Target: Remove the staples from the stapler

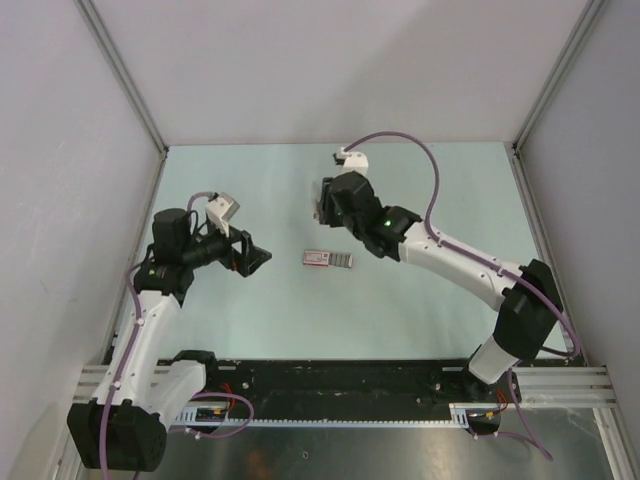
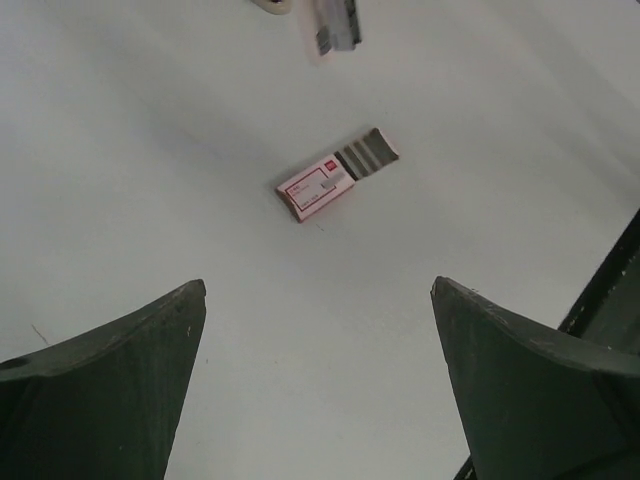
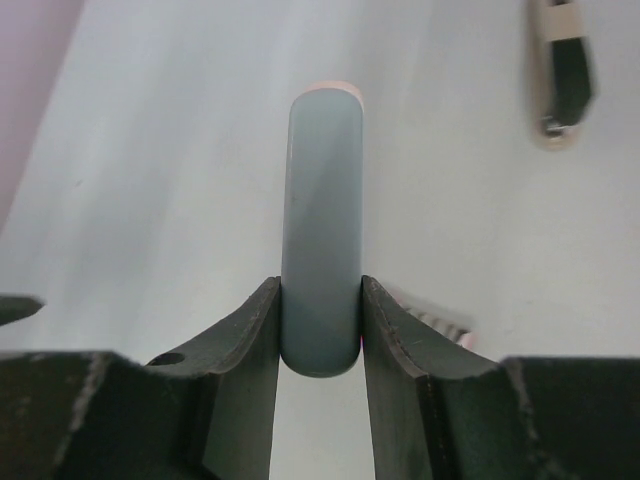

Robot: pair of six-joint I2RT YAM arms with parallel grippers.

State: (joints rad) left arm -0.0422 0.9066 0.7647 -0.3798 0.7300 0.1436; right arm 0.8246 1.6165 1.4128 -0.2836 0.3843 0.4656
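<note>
My right gripper (image 3: 320, 288) is shut on the stapler (image 3: 320, 220), a blue-grey rounded bar with a pale beige tip, which stands out past the fingers above the table. In the top view this gripper (image 1: 322, 208) is at the table's middle, a little behind the red-and-white box. A small beige and dark piece (image 3: 560, 80) with a metal end lies on the table to the right; I cannot tell what it is. No loose staples show. My left gripper (image 2: 318, 290) is open and empty, left of the box (image 2: 335, 185), in the top view too (image 1: 262, 258).
A red-and-white flat box (image 1: 328, 259) with a grey ribbed section lies on the pale green table (image 1: 250, 310) between the two grippers. Grey walls close the sides and back. A black rail (image 1: 340, 378) runs along the near edge.
</note>
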